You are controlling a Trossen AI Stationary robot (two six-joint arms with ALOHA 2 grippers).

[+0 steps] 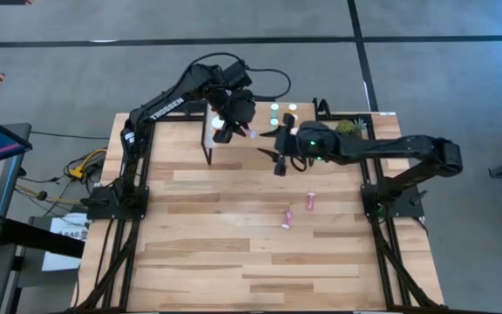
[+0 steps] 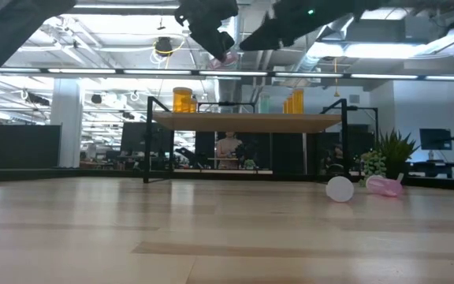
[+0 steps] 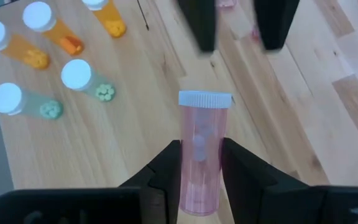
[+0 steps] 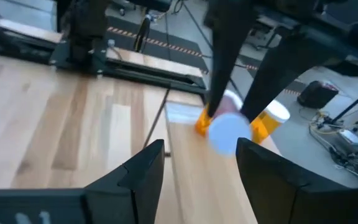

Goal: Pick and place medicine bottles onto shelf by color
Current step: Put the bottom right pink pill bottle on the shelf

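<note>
My left gripper [image 1: 238, 122] hangs over the shelf [image 2: 251, 122] at the table's far side, shut on a pink medicine bottle [image 3: 199, 149] with a white cap [image 3: 205, 98]. Orange bottles [image 3: 67, 40] and pale green bottles [image 3: 98, 90] stand upright on the shelf below it. My right gripper [image 1: 277, 161] is open and empty in the air just near of the shelf, pointing toward the left gripper. Two more pink bottles [image 1: 310, 201] [image 1: 287, 219] lie on their sides on the table. My left gripper pinches the pink bottle's body [image 3: 199, 163] between its two fingers, on the half toward the base. The fingers slant down from above, and the bottle lies along them, its cap end sticking out past the fingertips. The bottle is lifted clear above the shelf, tilted.
A small green plant [image 1: 349, 126] stands at the shelf's right end. The shelf's black legs [image 2: 146, 142] stand on the table. Bare wood [image 1: 234, 253] stretches over the table's near half. A person shows in the room beyond the shelf [image 2: 228, 146].
</note>
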